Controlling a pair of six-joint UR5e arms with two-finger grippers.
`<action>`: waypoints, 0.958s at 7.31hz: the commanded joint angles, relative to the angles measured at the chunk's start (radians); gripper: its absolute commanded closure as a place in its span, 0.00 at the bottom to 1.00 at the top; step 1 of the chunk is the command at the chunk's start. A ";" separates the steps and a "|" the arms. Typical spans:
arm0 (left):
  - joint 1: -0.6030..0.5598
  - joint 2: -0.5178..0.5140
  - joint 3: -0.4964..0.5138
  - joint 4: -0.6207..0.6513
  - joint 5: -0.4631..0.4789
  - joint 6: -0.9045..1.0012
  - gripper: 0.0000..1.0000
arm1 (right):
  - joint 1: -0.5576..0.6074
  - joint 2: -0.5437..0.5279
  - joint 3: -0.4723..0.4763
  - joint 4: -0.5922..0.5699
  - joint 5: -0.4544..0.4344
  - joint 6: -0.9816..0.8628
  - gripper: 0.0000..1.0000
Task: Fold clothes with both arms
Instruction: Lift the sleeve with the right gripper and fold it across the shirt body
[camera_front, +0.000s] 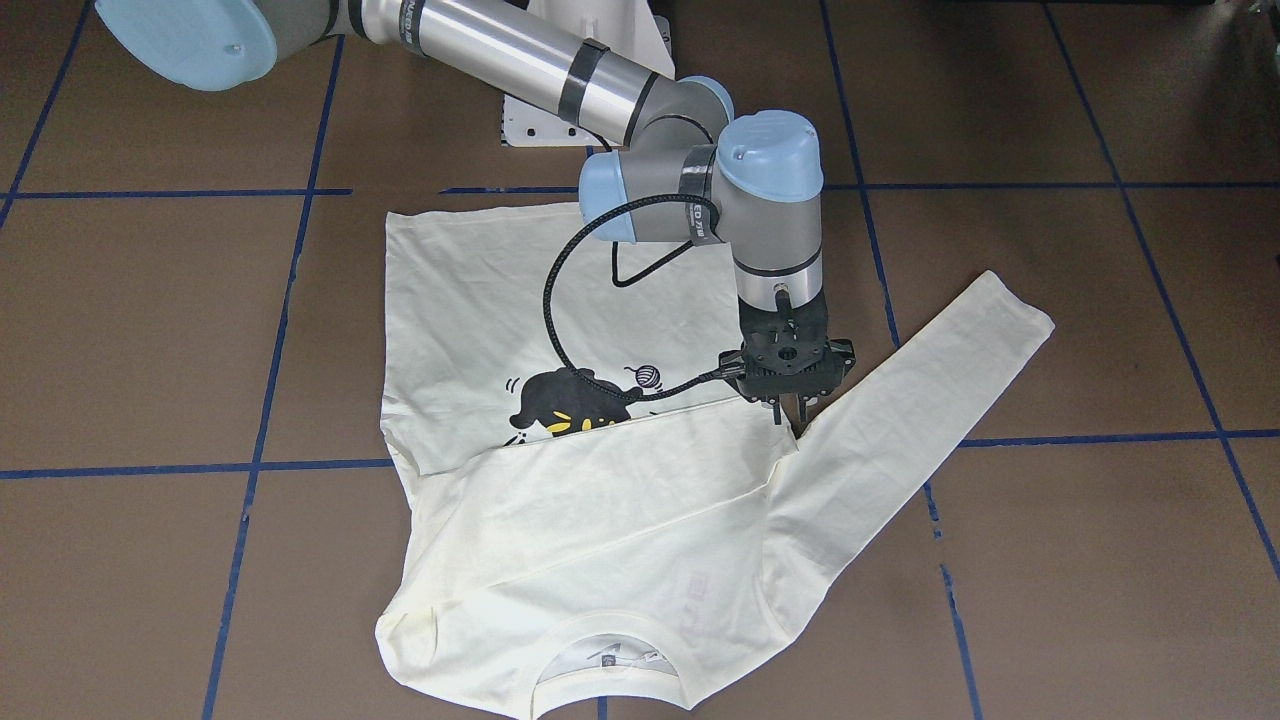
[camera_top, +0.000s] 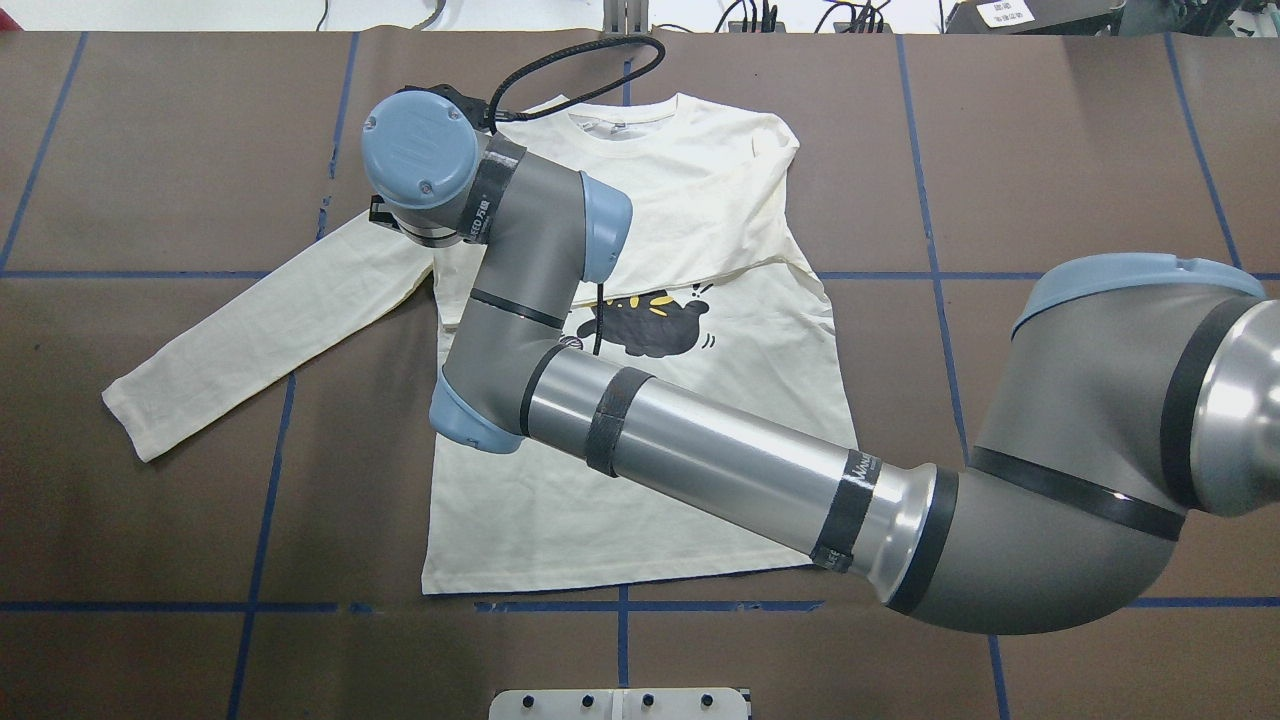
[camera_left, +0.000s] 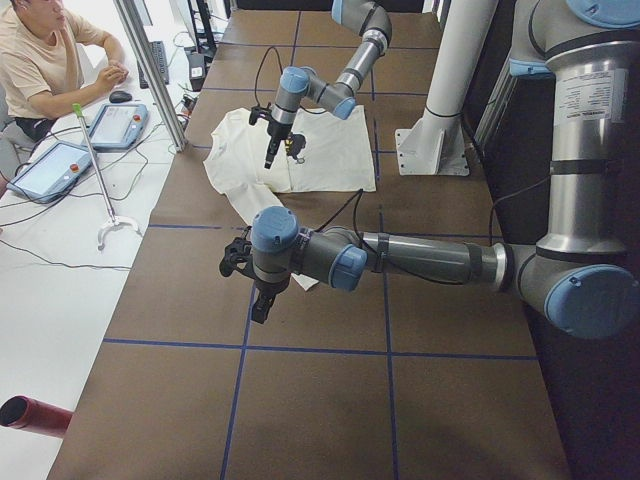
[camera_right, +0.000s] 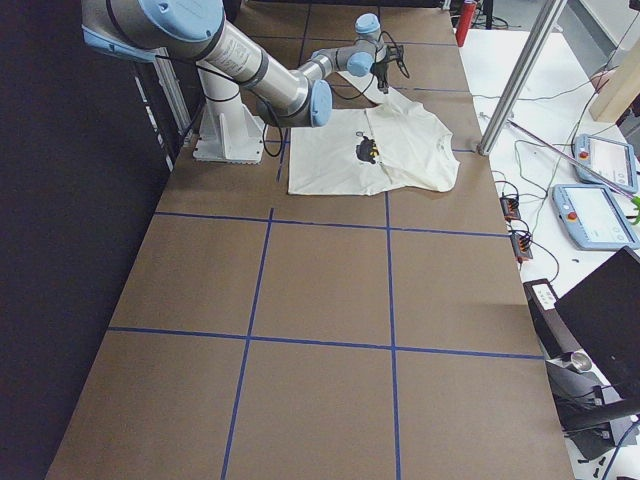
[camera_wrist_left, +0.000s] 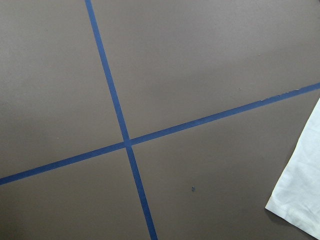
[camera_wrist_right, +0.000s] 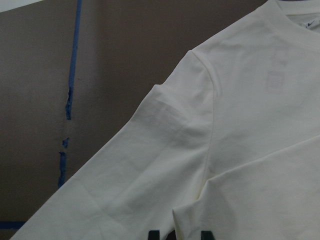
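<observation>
Cream shirt (camera_front: 600, 520) flat on the tabletop (camera_front: 1050, 560), collar end doubled over so the plain side covers the upper print; black cat (camera_front: 560, 405) shows just past the fold line. One sleeve (camera_front: 930, 380) lies stretched out toward my left. My right pincer (camera_front: 790, 408) points down at the fold's edge where that sleeve joins the body, jaws apart, fingertips (camera_wrist_right: 155, 234) well above the cloth. My left pincer (camera_left: 258, 312) hangs over bare tabletop near the sleeve's end; spread or closed, I cannot tell.

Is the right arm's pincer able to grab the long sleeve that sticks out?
Probably yes. The right pincer hangs right over the spot where the sleeve joins the shirt, with its jaws apart. The sleeve lies flat on the table with nothing on top of it.
</observation>
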 joint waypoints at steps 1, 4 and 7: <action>0.126 -0.001 0.009 -0.109 -0.016 -0.218 0.00 | 0.023 -0.049 0.105 -0.004 0.019 0.063 0.05; 0.366 -0.008 0.074 -0.279 0.123 -0.625 0.00 | 0.230 -0.502 0.548 -0.039 0.349 0.047 0.06; 0.478 -0.011 0.101 -0.276 0.177 -0.731 0.18 | 0.342 -0.827 0.837 -0.035 0.370 0.037 0.07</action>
